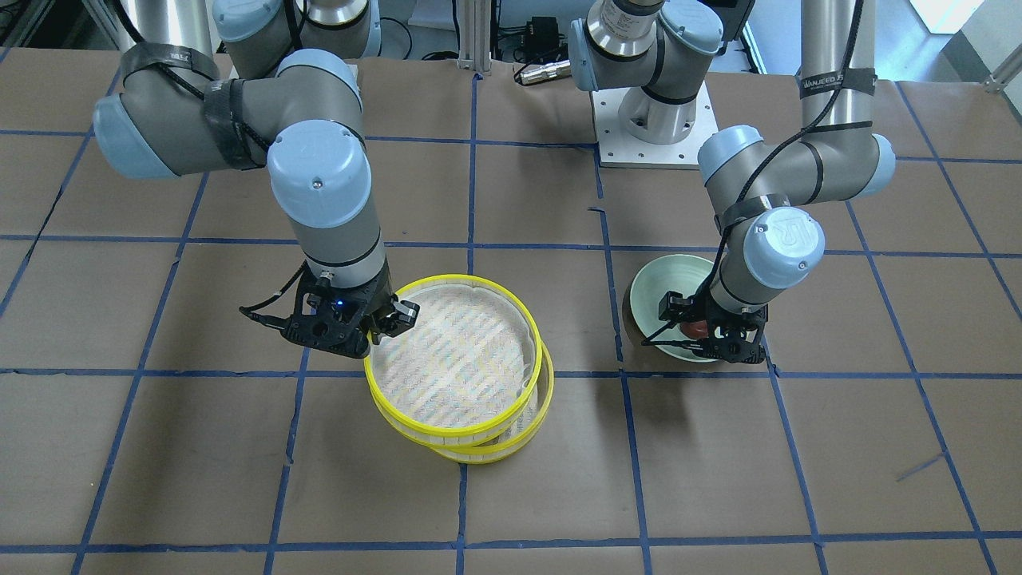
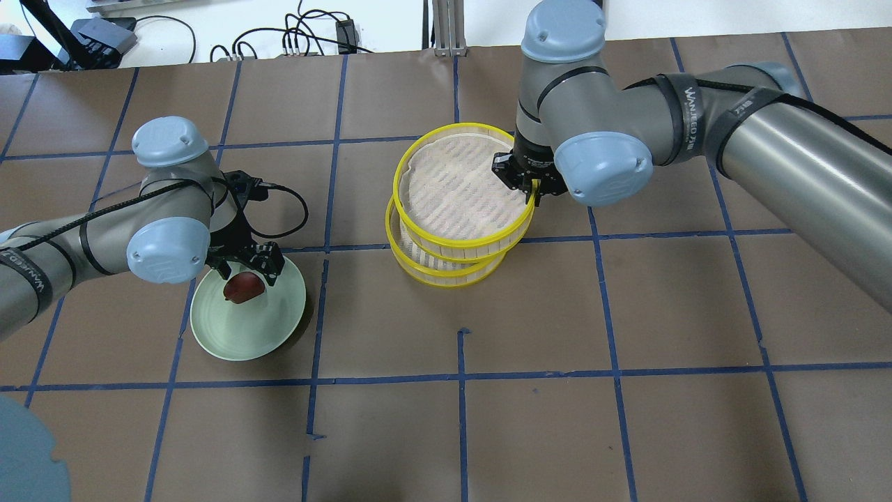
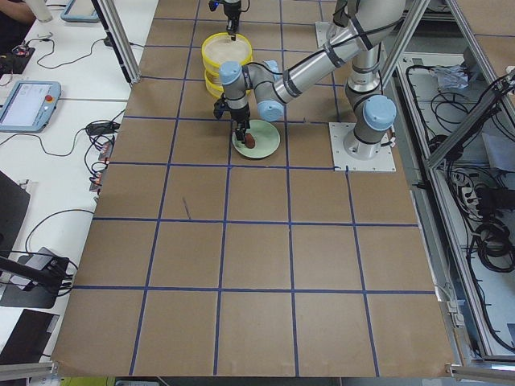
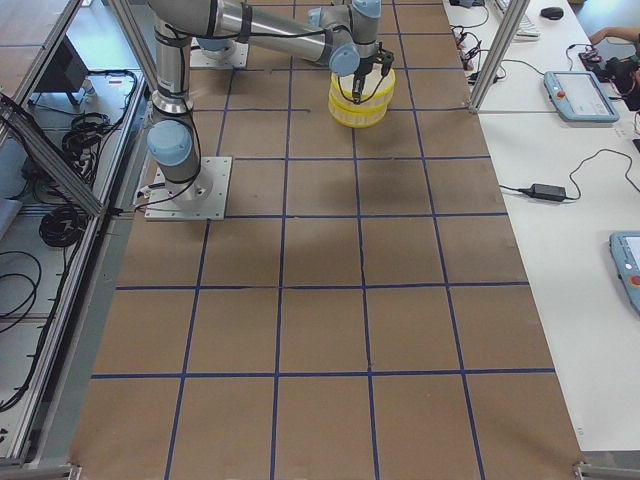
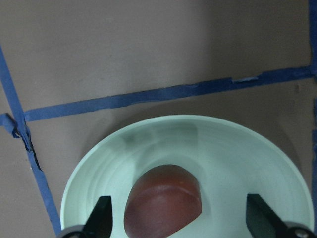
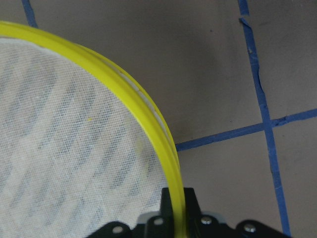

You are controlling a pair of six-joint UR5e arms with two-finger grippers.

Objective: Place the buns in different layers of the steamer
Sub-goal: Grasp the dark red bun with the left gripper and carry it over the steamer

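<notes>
The dark red-brown bun [image 2: 242, 287] lies on the pale green plate [image 2: 230, 341]. My left gripper [image 2: 245, 268] is open just above it, one finger on each side of the bun [image 5: 163, 203] in the left wrist view. Two yellow-rimmed steamer layers are stacked. The upper layer [image 2: 453, 195] sits shifted and slightly tilted on the lower layer [image 2: 446, 279]. My right gripper [image 2: 529, 188] is shut on the upper layer's rim [image 6: 148, 114] at its right edge. The upper layer's floor is bare. The white bun is hidden or out of view.
The table is brown paper with a blue tape grid. The left arm's base plate [image 1: 651, 128] is at the robot's side. Cables [image 2: 293, 35] lie beyond the far edge. Operator consoles [image 3: 28, 104] sit off the table.
</notes>
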